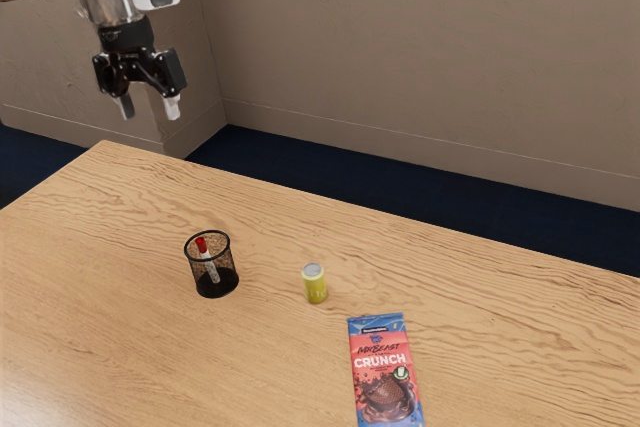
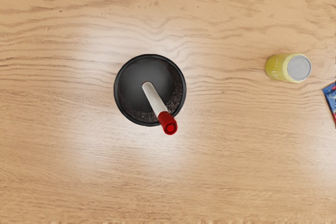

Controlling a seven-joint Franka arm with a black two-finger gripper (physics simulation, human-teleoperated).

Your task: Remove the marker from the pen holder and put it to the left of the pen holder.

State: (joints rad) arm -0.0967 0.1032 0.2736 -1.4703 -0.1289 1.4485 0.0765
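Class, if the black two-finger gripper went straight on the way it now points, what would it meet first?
Pointing down, the gripper would probably meet the red-capped white marker leaning in the round black mesh pen holder; depth and exact aim are unclear.

At the exterior view's left of the holder [image 1: 227, 265], my pincer [image 1: 149, 110] has room over the surface [image 1: 90, 297]; toward the right stands the can [image 1: 315, 287].
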